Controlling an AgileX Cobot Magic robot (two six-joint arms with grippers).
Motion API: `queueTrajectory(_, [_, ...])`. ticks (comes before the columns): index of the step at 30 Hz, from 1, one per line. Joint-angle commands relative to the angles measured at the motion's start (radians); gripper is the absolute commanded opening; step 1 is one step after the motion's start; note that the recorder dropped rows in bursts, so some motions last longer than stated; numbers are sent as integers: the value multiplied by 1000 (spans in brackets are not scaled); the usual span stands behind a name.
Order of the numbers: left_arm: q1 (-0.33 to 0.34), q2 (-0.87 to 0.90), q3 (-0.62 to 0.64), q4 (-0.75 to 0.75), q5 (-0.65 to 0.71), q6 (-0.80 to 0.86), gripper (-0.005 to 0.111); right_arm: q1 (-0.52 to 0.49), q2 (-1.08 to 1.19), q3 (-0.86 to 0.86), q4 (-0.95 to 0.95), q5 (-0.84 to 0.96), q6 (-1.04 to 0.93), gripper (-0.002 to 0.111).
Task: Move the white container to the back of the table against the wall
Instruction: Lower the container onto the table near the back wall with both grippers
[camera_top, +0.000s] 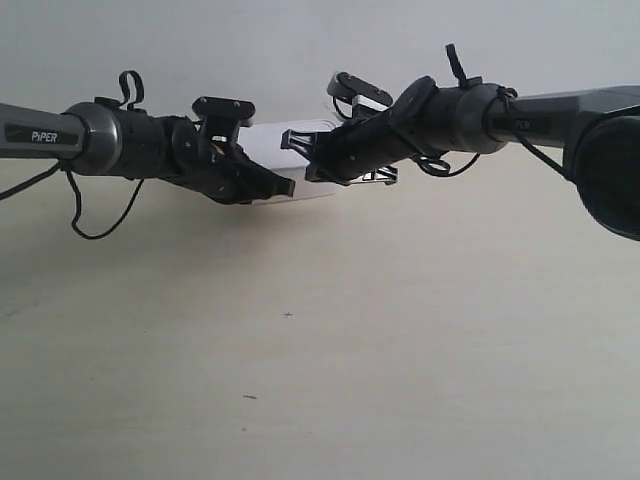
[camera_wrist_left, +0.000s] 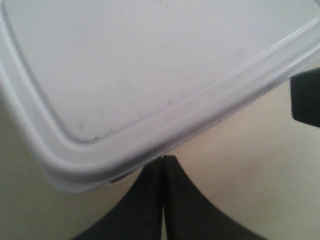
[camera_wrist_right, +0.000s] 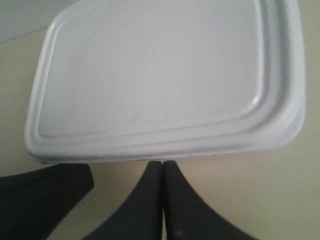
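You've got both end effectors w/ fingers pressed together, nothing clamped. The left end effector (camera_wrist_left: 162, 161) has its tips right at the rim of the white container (camera_wrist_left: 150, 65), and the right end effector (camera_wrist_right: 162, 164) sits the same way at the edge near a rounded corner. Can't tell if either actually touches. In the ext. view, the arm at the exterior view's left (camera_top: 120, 140) and the arm at the exterior view's right (camera_top: 470, 115) meet nose to nose in front of the container. It lies flat, lid up, far back on the tabletop (camera_top: 350, 350), near the wall (camera_top: 300, 40). Contact w/ the wall can't be told.
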Motion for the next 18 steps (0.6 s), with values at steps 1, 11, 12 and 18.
queueTrajectory(1, [21,21,-72,9,20,-6,0,-5,8,-9,-9,-5,0,0])
queueTrajectory(11, [21,80,-197,52,89,-6,0,-5,21,-9,-9,-71,-2,0])
queueTrajectory(12, [21,80,-197,55,89,-6,0,-5,25,-11,-9,-75,-2,0])
queueTrajectory(18, [23,86,-197,57,69,-4,0,-5,72,-83,-12,-43,0,0])
